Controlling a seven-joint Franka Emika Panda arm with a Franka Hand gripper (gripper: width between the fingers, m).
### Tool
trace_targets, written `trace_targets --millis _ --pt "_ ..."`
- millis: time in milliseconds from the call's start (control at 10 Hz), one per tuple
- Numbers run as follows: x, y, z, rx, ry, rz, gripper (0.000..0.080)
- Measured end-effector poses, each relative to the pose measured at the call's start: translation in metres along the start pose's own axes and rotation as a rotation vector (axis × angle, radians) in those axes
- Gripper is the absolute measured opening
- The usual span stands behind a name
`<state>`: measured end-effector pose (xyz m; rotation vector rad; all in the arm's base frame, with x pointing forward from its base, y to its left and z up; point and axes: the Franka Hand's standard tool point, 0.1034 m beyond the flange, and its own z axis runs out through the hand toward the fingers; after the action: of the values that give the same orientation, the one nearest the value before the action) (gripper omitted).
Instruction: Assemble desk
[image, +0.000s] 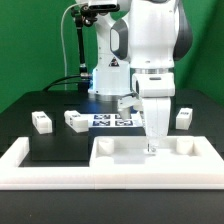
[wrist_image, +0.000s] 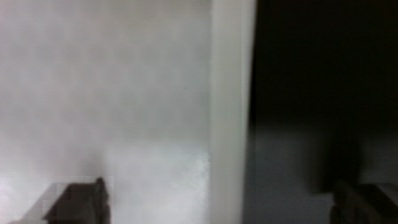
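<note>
Okay, nearest is the barrier wall (image: 60, 173) across the front; it stops any slide toward 6 o'clock. The tabletop (image: 120, 150) sits just behind it and is probably light, stiff, slick plastic, so the raised rim is the place to grip. The gripper (image: 152, 146) is down at the rim, fingers (wrist_image: 71, 203) spread wide, apparently straddling it, not clamped. Beyond, seen from the gripper, loose legs (image: 40, 121) lie at 10 and 1 o'clock and the marker board (image: 112, 121) at 11.

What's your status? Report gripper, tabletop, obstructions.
Gripper open, low over tabletop panel, panel edge between fingers. Three legs loose behind it. Nothing blocking seen.
</note>
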<state>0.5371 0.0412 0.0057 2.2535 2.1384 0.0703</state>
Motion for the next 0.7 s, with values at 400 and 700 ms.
trace_targets --millis 400,700 --pt "-0.0001 -0.0004 0.0005 0.001 0.000 0.000 0.0649" --pt "0.0041 -0.0009 -0.0089 -0.005 -0.005 0.084 0.0649"
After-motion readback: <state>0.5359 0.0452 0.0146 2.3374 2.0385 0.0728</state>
